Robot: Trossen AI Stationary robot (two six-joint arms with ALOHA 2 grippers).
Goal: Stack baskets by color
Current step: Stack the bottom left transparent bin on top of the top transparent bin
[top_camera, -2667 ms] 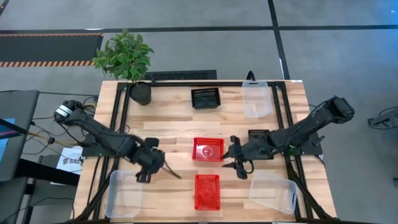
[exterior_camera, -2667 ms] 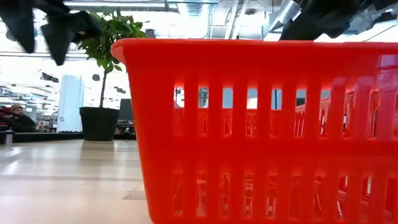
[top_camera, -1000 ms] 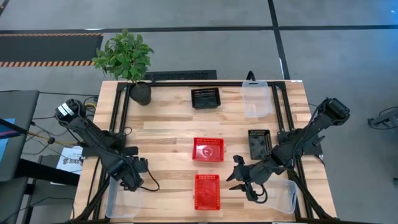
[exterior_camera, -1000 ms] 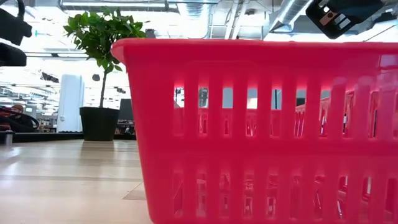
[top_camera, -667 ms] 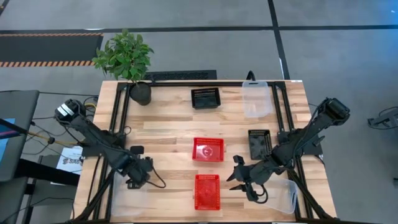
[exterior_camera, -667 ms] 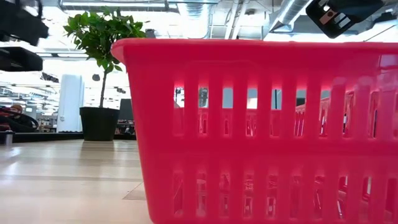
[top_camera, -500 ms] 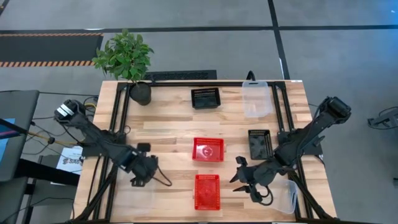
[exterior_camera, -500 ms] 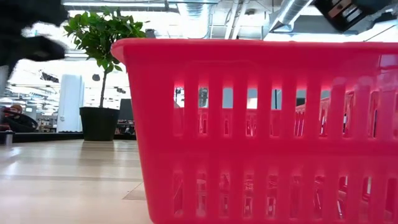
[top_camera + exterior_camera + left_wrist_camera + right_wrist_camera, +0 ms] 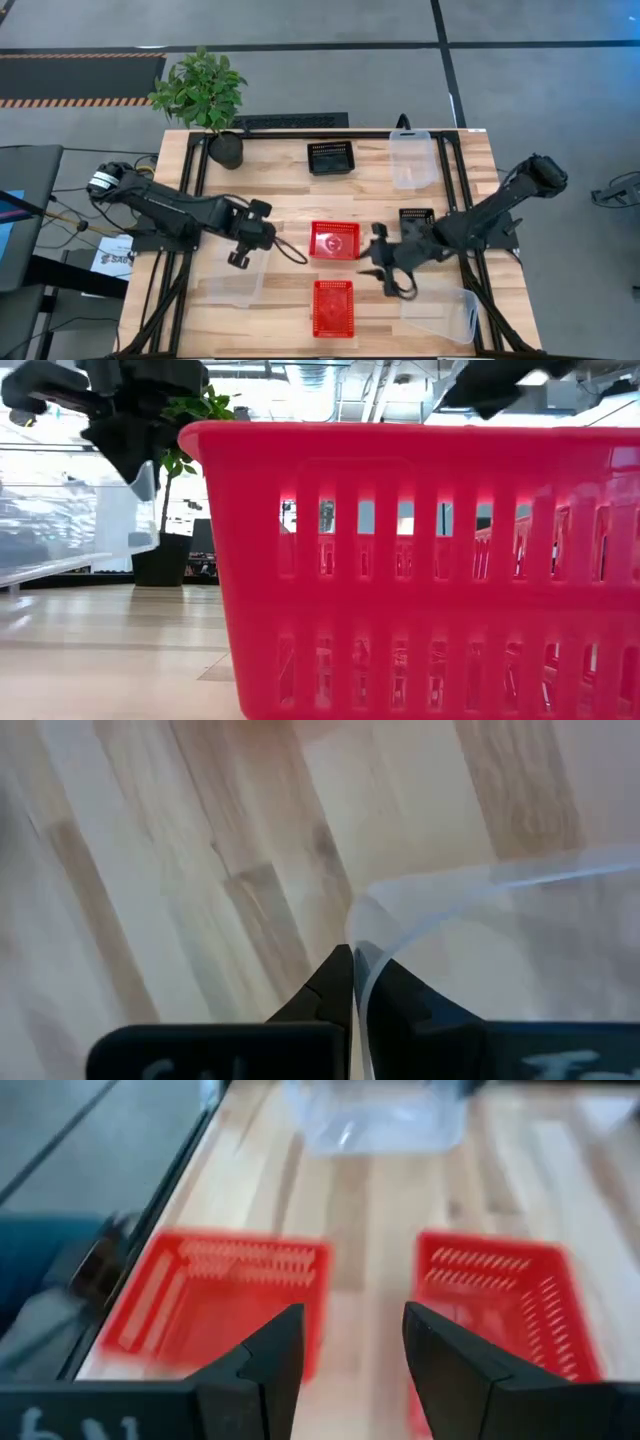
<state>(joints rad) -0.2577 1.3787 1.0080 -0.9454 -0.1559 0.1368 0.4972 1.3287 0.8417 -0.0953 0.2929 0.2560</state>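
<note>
My left gripper (image 9: 238, 257) is shut on a clear bin (image 9: 232, 288) left of the table's middle; in the low view the bin (image 9: 60, 530) hangs above the wood. Two red baskets (image 9: 335, 240) (image 9: 333, 307) stand on their bases in the middle, one behind the other. My right gripper (image 9: 385, 275) hovers open just right of them, touching nothing. One black basket (image 9: 331, 157) sits at the far middle. A second black basket (image 9: 415, 215) is partly hidden under my right arm. Two more clear bins rest at the far right (image 9: 413, 158) and near right (image 9: 440, 312). My left gripper pinches the clear bin's rim (image 9: 366, 925) at its far end, near a rounded corner, with the thin wall running between the two fingers. The fingers come from above, pointing steeply down. The bin hangs below them, slightly tilted and clear of the table.
A potted plant (image 9: 205, 95) stands at the far left corner. Black frame rails (image 9: 190, 190) run along both table sides. Bare wood lies between the red baskets and the left rail, and in front of the far black basket.
My left gripper has taken hold of the clear bin at the near left. It has lifted the bin clear and carried it toward the table's middle and far side, rolling as it went. My right gripper has stayed in about the same place, still open.
</note>
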